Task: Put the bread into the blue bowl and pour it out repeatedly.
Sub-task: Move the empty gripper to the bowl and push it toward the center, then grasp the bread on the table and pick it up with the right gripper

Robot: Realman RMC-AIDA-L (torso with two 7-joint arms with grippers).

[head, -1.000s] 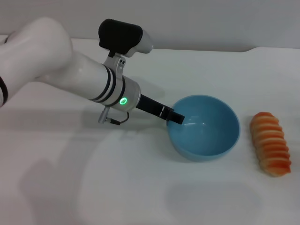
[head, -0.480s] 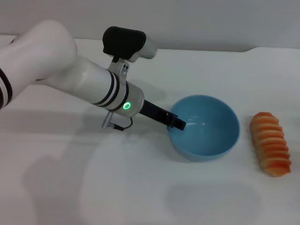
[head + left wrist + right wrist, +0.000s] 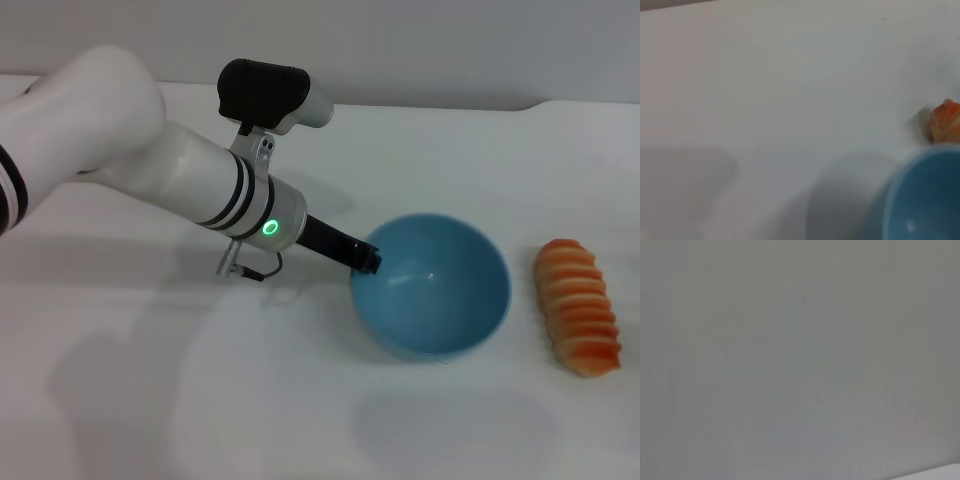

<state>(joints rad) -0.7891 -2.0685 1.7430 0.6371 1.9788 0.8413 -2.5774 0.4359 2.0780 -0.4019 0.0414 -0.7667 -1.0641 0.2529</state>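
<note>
the left hand [image 3: 368,260] pinches the near-left rim of the round shiny light-blue bowl [image 3: 432,285]. the bowl is empty. the long striped orange toy bread [image 3: 577,306] lies on the white tabletop [image 3: 300,400], just past the bowl's right side, pointing front to back.
</note>
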